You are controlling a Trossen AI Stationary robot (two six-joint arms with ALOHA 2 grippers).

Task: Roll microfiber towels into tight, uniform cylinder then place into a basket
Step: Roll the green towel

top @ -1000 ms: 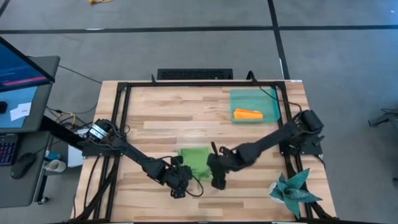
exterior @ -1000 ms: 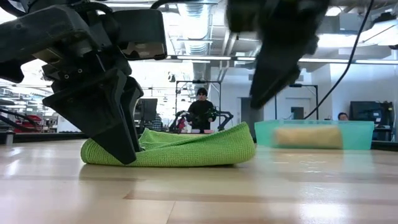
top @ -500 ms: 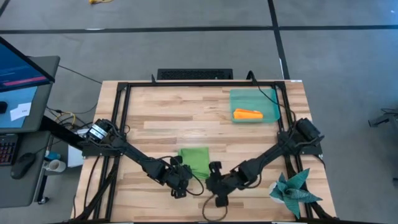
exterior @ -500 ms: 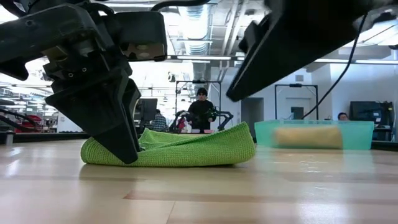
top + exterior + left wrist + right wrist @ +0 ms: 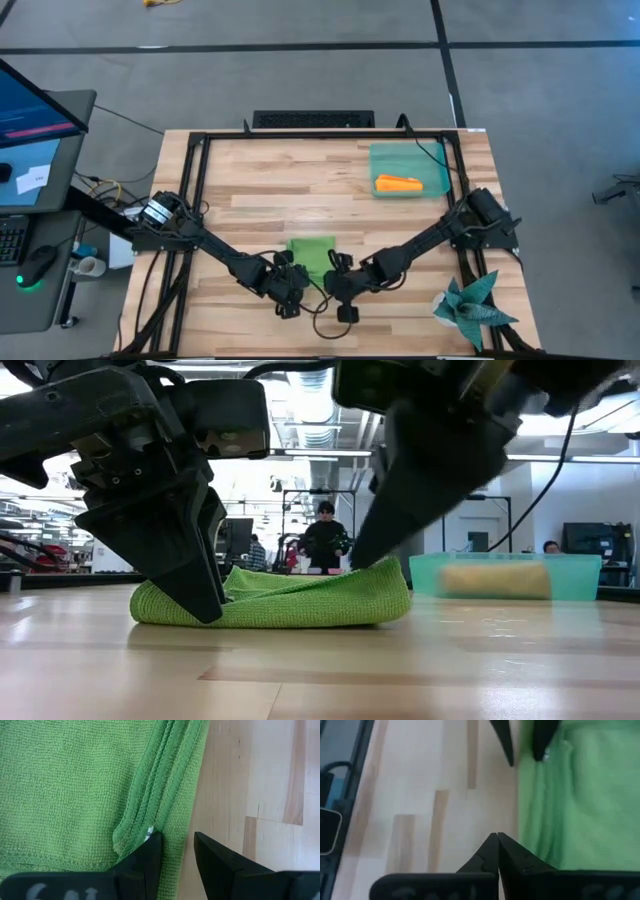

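Note:
The lime green towel (image 5: 313,255) lies folded in several layers on the wooden table, near its front middle. My left gripper (image 5: 290,292) stands open, fingertips down at the towel's near left corner (image 5: 150,605). My right gripper (image 5: 338,292) is shut and tipped down at the near right corner; in the right wrist view its tips (image 5: 497,840) are over bare wood just beside the towel's edge (image 5: 525,820). The orange towel (image 5: 398,184) lies rolled inside the teal basket (image 5: 425,158) at the far right. My left gripper comes slanting down from the near left. One finger (image 5: 150,852) rests on the stacked hems (image 5: 142,827) at the towel's near corner; the other (image 5: 212,852) stands over bare wood beside the edge. The cloth lies flat between them, not pinched. My right gripper: whether it touches the towel, I cannot tell.
A dark teal spiky potted plant stands at the table's near right corner. A black frame (image 5: 200,160) runs round the table top. People and equipment show in the room behind (image 5: 325,535). Bare wood lies between towel and basket.
My right gripper has swung toward the table's near edge, then come down and left to the green towel's near right corner, rolling as it went. The towel and my left gripper have kept still.

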